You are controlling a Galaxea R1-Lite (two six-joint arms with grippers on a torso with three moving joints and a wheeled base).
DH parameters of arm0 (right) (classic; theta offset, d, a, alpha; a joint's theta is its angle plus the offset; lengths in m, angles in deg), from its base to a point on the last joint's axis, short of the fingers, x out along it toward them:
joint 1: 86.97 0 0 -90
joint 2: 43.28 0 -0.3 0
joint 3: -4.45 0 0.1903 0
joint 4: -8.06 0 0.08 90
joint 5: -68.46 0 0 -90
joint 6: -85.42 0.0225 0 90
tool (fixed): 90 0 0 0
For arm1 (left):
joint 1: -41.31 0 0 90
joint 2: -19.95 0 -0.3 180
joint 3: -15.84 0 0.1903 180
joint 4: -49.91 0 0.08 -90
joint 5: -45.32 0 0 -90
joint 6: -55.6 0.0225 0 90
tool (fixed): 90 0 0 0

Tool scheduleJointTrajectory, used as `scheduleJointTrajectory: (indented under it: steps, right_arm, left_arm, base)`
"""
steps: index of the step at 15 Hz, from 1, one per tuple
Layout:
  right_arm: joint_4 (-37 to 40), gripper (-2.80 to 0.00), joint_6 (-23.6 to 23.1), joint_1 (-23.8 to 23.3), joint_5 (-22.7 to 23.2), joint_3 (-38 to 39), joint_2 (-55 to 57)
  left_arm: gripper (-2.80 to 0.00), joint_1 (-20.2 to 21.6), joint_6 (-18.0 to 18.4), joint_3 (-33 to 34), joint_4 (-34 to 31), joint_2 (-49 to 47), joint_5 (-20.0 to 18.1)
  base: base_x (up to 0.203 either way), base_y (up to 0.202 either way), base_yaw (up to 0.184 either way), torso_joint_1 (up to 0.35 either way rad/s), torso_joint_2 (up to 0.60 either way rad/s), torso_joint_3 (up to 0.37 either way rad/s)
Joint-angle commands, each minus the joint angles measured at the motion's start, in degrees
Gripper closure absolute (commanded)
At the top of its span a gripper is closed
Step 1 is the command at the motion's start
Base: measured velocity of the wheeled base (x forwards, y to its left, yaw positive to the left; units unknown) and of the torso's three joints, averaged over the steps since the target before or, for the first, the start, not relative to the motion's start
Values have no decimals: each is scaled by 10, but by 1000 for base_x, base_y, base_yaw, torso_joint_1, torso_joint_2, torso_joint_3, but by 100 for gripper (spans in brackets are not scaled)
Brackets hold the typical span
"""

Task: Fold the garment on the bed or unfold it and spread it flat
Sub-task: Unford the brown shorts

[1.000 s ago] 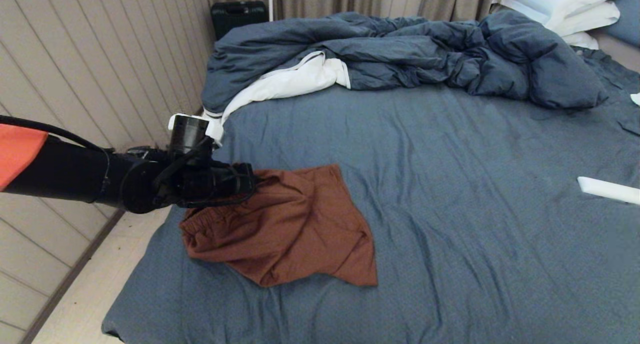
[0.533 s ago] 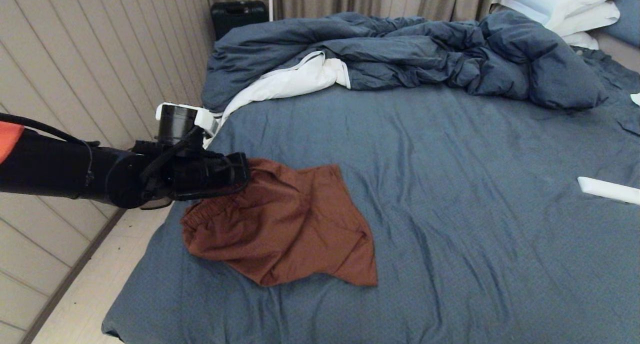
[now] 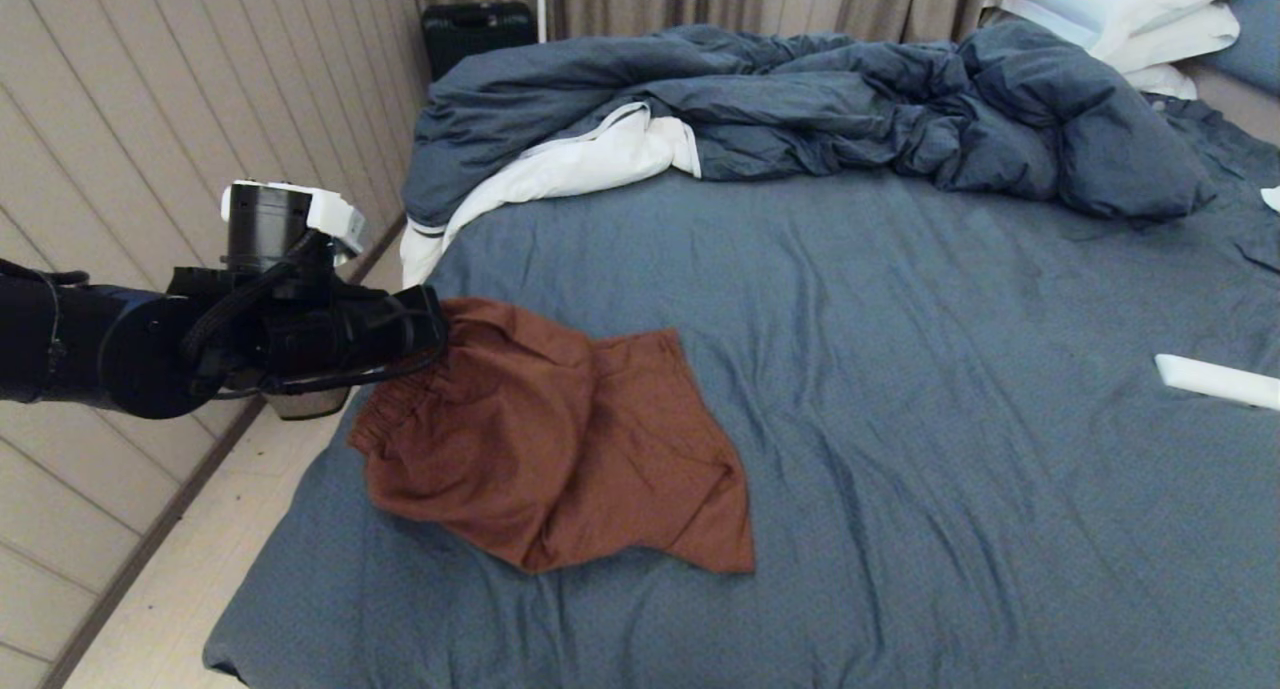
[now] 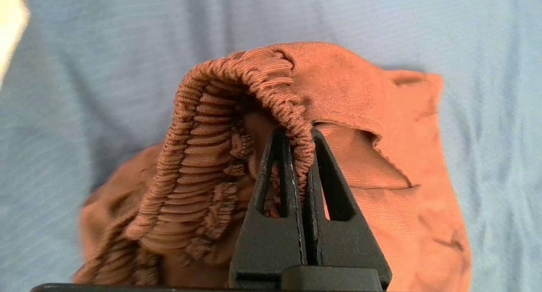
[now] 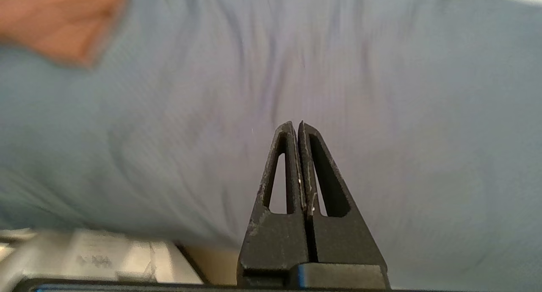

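Observation:
The garment point(image 3: 570, 449), rust-brown shorts, lies crumpled near the front left corner of the bed point(image 3: 950, 369). My left gripper point(image 3: 440, 321) is shut on the gathered elastic waistband point(image 4: 262, 84) and holds that edge lifted off the slate-blue sheet, by the bed's left side. In the left wrist view the waistband is pinched between the black fingers point(image 4: 271, 173), and the rest of the garment point(image 4: 402, 156) hangs down behind. My right gripper point(image 5: 297, 126) is shut and empty over bare sheet; it does not show in the head view. A corner of the garment point(image 5: 59, 20) appears in the right wrist view.
A rumpled blue duvet point(image 3: 800, 109) with white lining point(image 3: 580, 164) fills the far part of the bed. White pillows point(image 3: 1120, 9) lie at the far right. A white flat object point(image 3: 1215, 381) lies at the right edge. A panelled wall point(image 3: 150, 119) and floor strip point(image 3: 190, 569) run along the left.
My left gripper closed on the waistband, then pulled it up and to the left, off the sheet. The garment's left edge followed and stretched toward the bed's side.

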Motion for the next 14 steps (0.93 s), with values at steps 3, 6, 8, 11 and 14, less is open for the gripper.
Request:
scheduleJointTrajectory:
  steps: [3, 6, 8, 11, 14]
  right_arm:
    - [91, 0, 15, 2, 58, -146, 99]
    - [26, 0, 36, 9, 70, -220, 325]
    - [-9, 0, 44, 11, 75, -294, 487]
    - [-39, 0, 53, 25, 80, -452, 720]
    - [-54, 0, 59, 73, 80, -616, 910]
  left_arm:
    - [0, 16, -4, 37, 4, 22, -1]
    - [0, 16, -6, 63, 36, 22, 4]
    - [0, 16, -6, 75, 57, 21, 6]
    - [0, 16, -6, 75, 60, 19, 5]
    - [0, 16, -8, 78, 60, 20, 4]
  base:
    - [0, 0, 0, 0, 0, 0]
    - [0, 0, 0, 0, 0, 0]
    - [0, 0, 0, 0, 0, 0]
    - [0, 0, 0, 0, 0, 0]
    - [0, 0, 0, 0, 0, 0]
